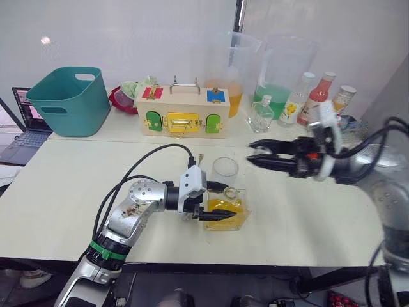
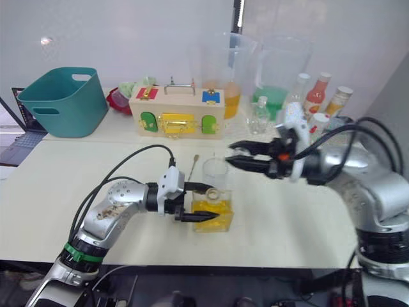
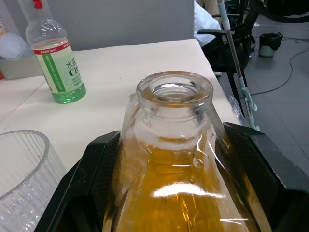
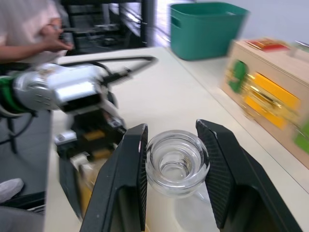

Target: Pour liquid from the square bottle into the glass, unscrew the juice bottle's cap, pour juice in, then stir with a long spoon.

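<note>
Two hands busy; left hand (image 1: pixel 220 206) clamps the square bottle (image 1: pixel 225 213) at the glass's (image 1: pixel 225 171) six o'clock; right hand (image 4: pixel 170 166) grips its stopper (image 4: pixel 177 162); pouring, juice, stirring all remain.

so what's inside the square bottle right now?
Yellow liquid fills the lower part of the square bottle; its neck is open, no stopper. The left tool grips its sides, hiding part of the body.
</note>
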You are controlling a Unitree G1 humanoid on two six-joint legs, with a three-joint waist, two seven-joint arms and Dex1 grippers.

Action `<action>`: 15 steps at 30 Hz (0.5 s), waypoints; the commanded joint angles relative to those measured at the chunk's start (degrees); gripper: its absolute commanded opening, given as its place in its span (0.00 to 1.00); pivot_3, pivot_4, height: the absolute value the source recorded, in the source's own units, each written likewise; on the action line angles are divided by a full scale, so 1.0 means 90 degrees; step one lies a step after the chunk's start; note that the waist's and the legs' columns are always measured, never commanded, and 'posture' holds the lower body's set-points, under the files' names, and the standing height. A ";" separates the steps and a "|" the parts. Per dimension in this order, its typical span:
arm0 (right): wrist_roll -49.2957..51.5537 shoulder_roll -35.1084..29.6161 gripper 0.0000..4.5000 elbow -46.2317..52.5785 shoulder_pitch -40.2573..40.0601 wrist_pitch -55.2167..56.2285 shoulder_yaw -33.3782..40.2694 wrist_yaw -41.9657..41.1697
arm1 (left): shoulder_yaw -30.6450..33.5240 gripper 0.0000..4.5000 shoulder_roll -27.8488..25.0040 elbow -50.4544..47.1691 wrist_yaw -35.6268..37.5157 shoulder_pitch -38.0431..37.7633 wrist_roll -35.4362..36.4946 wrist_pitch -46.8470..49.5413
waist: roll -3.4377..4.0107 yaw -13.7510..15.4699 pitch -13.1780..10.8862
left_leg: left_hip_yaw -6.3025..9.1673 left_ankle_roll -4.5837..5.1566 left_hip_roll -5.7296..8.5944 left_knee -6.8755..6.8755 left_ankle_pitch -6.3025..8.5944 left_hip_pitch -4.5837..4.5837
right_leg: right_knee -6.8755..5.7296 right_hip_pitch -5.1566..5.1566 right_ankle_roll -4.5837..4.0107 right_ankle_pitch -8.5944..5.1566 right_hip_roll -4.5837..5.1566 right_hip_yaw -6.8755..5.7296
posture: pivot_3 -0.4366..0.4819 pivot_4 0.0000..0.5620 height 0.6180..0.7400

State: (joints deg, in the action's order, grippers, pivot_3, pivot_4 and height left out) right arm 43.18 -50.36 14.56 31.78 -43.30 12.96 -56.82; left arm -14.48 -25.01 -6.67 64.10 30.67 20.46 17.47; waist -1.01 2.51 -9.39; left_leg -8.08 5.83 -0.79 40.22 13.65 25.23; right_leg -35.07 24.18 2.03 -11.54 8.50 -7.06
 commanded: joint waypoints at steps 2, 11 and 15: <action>-0.0587 -0.0501 0.24 -0.0809 -0.0898 0.0654 0.0939 -0.0098 | 0.0141 0.62 0.0073 -0.0102 -0.0120 0.0011 0.0101 0.0019 | 0.0001 -0.0013 0.0001 | -0.0005 0.0005 0.0001 0.0000 0.0000 0.0000 | -0.0001 0.0002 0.0001 0.0000 0.0002 0.0001 | 0.48 0.27 0.94; -0.2283 -0.0180 0.24 -0.3750 -0.1412 0.2713 0.1128 0.1163 | 0.0166 0.62 0.0032 -0.0130 -0.0111 0.0048 0.0073 0.0039 | 0.0008 -0.0051 0.0002 | -0.0017 0.0005 -0.0001 -0.0001 -0.0002 -0.0001 | -0.0004 0.0006 0.0004 -0.0001 -0.0002 0.0007 | 0.48 0.27 0.94; -0.2659 0.0062 0.24 -0.4917 -0.1025 0.3406 0.1136 0.1780 | 0.0165 0.62 -0.0007 -0.0187 -0.0128 0.0021 0.0049 0.0033 | 0.0036 -0.0063 0.0001 | -0.0018 0.0002 0.0000 -0.0002 -0.0004 -0.0001 | -0.0005 0.0008 0.0004 -0.0001 -0.0003 0.0009 | 0.48 0.27 0.94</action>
State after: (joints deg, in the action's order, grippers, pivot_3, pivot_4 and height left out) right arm 20.78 -49.37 -26.40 20.48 -16.61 21.24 -43.87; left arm -13.66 -24.94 -6.59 63.81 30.39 21.06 18.05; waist -0.69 1.95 -9.38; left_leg -8.25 5.85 -0.80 40.19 13.61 25.22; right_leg -35.11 24.24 2.07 -11.56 8.47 -6.96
